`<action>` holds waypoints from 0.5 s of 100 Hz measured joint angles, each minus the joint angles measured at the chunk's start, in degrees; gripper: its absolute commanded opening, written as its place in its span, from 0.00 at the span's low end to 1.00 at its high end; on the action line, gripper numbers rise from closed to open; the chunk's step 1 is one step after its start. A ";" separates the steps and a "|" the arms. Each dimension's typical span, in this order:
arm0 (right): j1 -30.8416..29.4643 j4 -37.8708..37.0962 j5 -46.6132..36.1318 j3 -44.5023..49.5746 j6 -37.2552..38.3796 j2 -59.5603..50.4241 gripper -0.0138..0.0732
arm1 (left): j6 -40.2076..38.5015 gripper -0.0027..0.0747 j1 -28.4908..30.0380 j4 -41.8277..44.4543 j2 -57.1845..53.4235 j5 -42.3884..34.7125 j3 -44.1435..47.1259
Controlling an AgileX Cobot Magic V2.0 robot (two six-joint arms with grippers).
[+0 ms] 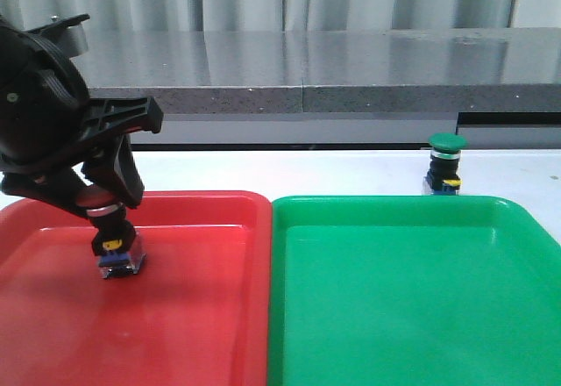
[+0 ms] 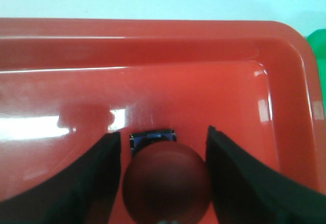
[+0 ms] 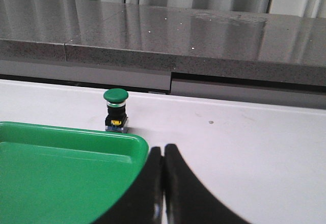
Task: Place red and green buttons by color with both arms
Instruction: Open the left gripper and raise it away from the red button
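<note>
The red button (image 1: 112, 244) stands on the floor of the red tray (image 1: 202, 316), near its left back part. My left gripper (image 1: 103, 207) hangs over it with a finger on each side of the dark red cap (image 2: 165, 183). In the left wrist view this gripper (image 2: 163, 135) is open, with thin gaps between the fingers (image 2: 97, 178) and the button. The green button (image 1: 445, 165) stands upright on the white table behind the green tray (image 1: 526, 228). My right gripper (image 3: 163, 150) is shut and empty beside the tray's corner (image 3: 137, 145), short of the green button (image 3: 116, 110).
The red and green trays lie side by side and touch at the middle of the table. A grey stone ledge (image 1: 351, 79) runs along the back behind the white tabletop (image 1: 307, 171). The right arm does not show in the front view.
</note>
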 measured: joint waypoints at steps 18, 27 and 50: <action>0.00 0.00 0.00 0.00 0.00 0.00 0.08 | -0.13 0.69 -0.08 -0.12 0.00 0.00 0.00; 0.00 0.00 0.00 0.00 0.00 0.00 0.08 | -0.13 0.69 -0.08 -0.22 0.00 0.00 0.00; 0.00 0.00 0.00 0.00 0.00 0.00 0.08 | -0.15 0.69 -0.08 -0.22 -0.11 -0.53 0.00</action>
